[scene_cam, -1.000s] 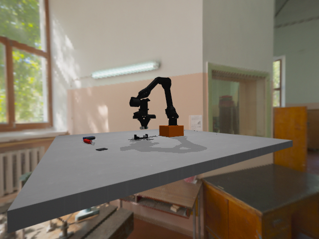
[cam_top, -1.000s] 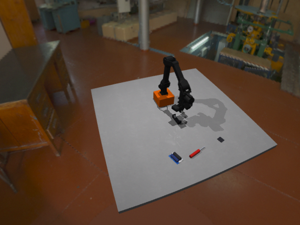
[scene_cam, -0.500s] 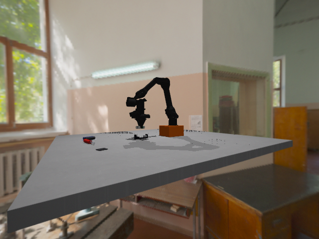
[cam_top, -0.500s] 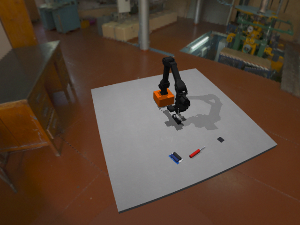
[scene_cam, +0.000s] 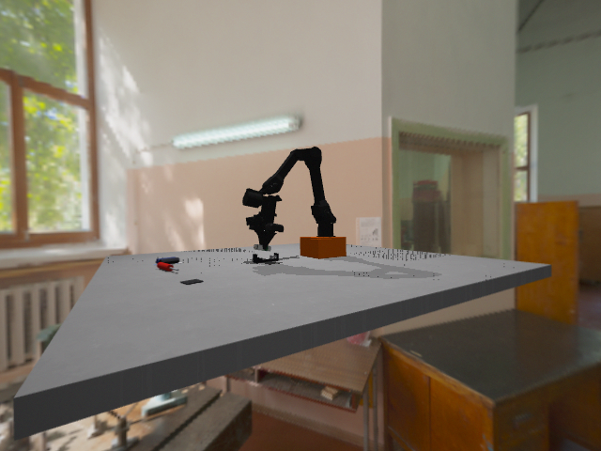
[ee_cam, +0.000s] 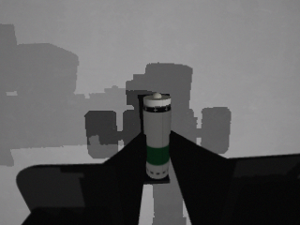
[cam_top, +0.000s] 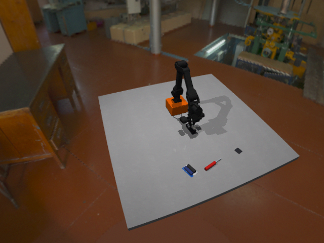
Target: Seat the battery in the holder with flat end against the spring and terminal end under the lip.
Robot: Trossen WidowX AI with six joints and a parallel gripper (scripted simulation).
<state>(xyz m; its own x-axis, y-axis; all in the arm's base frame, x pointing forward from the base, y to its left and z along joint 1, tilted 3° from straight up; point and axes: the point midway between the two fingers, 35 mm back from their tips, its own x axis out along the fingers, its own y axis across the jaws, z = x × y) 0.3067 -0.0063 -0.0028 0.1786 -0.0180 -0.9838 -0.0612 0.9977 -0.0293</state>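
My gripper [cam_top: 192,126] [scene_cam: 262,245] [ee_cam: 157,136] is shut on the battery, pointing down. The battery [scene_cam: 259,247] [ee_cam: 157,124] is white with a green band and lies level between the fingertips. Its terminal nub points to the top of the wrist view, its flat end to the bottom. The black holder [cam_top: 193,130] [scene_cam: 266,259] stands on the table right below; the exterior view shows a small gap between battery and holder. In the wrist view the battery hides most of the holder, which shows as a dark strip along its upper left and a dark edge below its flat end. Spring and lip cannot be told apart.
The arm's orange base block [cam_top: 179,110] [scene_cam: 322,248] stands behind the holder. Farther out on the grey table [cam_top: 146,183] [scene_cam: 291,301] lie a blue piece with dark cylinders [cam_top: 189,169] [scene_cam: 167,259], a red screwdriver [cam_top: 210,165] [scene_cam: 164,266] and a flat dark square [cam_top: 238,150] [scene_cam: 192,281].
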